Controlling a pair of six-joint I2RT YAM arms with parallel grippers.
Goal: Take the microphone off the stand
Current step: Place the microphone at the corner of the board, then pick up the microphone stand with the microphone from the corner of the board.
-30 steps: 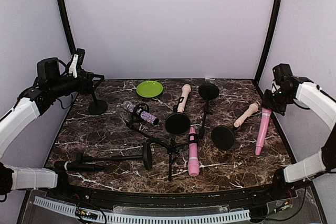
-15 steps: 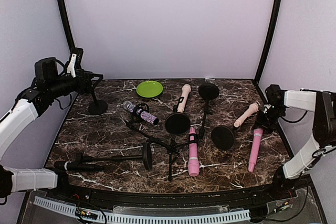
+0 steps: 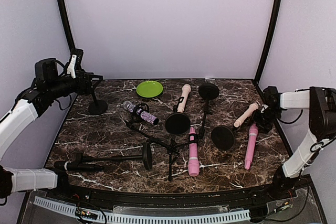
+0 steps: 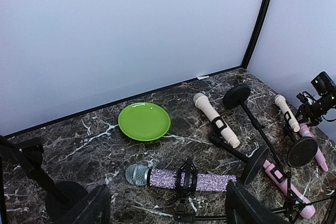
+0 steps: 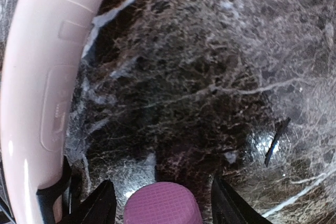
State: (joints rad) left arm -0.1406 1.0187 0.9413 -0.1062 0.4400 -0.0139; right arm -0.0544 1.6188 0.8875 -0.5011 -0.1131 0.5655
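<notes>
A sparkly purple microphone [image 3: 140,113] lies on the table in the black clip of a fallen stand; it also shows in the left wrist view [image 4: 184,178]. My left gripper [image 3: 96,78] is open, high at the far left beside an upright black stand [image 3: 97,106]; in its own view the gripper [image 4: 173,211] hangs above the purple microphone. My right gripper [image 3: 264,120] is low at the right edge. A pink microphone [image 3: 250,146] lies on the table there. Its head [image 5: 163,205] sits between the open right gripper [image 5: 164,200] fingers with gaps on both sides.
A green plate [image 3: 149,88] sits at the back. A cream microphone [image 3: 184,97] and another pink one [image 3: 193,151] lie in clips of fallen stands mid-table. A cream microphone [image 3: 246,114] lies by my right gripper. A black microphone [image 3: 79,166] lies front left.
My right gripper has come down and inward with the pink microphone, which now lies flat on the table. The left arm has barely moved.
</notes>
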